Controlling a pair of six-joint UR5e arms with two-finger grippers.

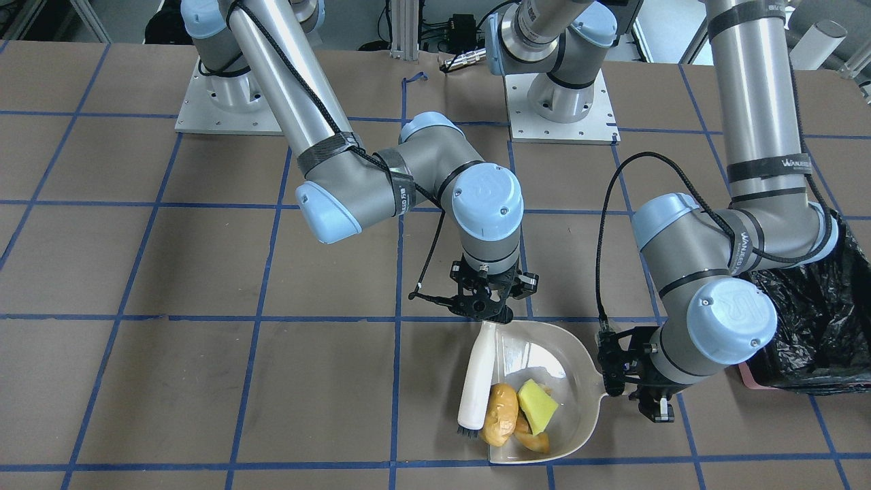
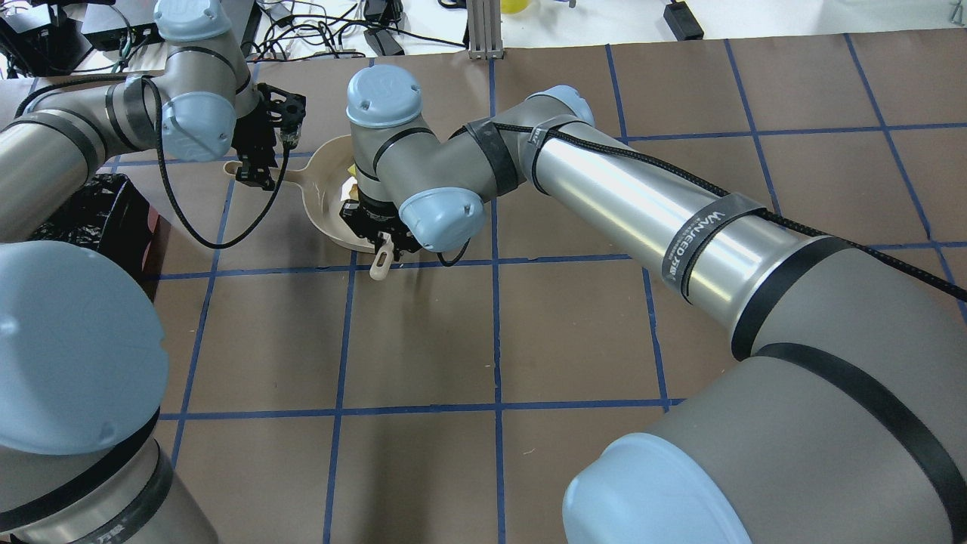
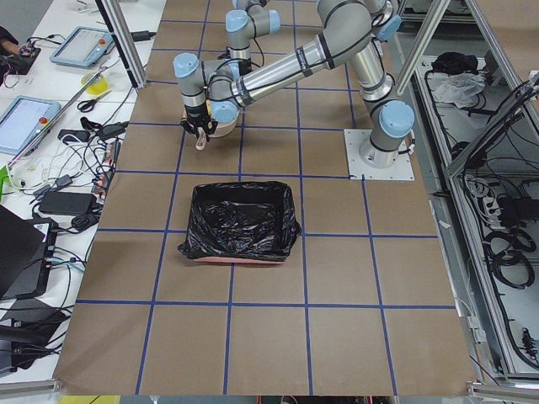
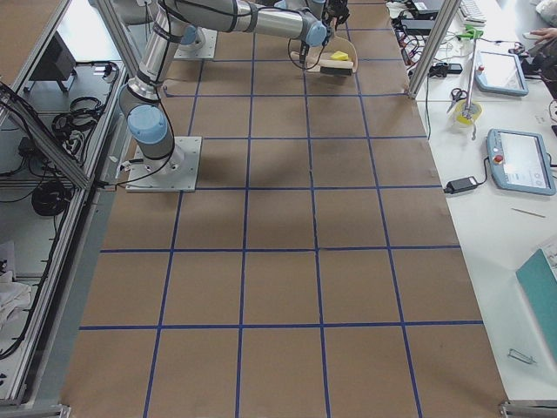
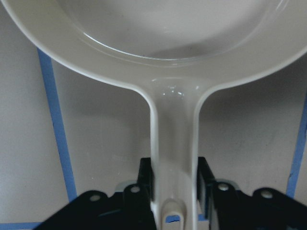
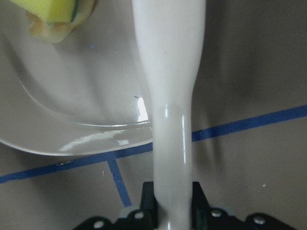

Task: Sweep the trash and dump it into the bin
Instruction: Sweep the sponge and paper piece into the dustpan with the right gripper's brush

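The beige dustpan [image 1: 537, 347] is held above the table and holds the trash: a golden-brown potato-shaped lump [image 1: 500, 414], a yellow-green wedge [image 1: 537, 405] and a tan bread-like piece [image 1: 534, 442]. My left gripper [image 1: 616, 381] is shut on the dustpan handle [image 5: 173, 158]. My right gripper [image 1: 486, 314] is shut on the white brush handle [image 1: 476, 378]; the black bristles [image 1: 469, 430] rest against the potato lump at the pan's mouth. The wedge also shows in the right wrist view [image 6: 53, 12]. The bin [image 1: 816, 327], lined with a black bag, stands beside the left arm.
The bin [image 3: 240, 223] stands open on the brown gridded table, roughly one grid square from the dustpan [image 3: 221, 126]. Both arm bases [image 1: 561, 116] are bolted at the table's edge. Cables and devices lie beyond the table edge [image 2: 363, 30].
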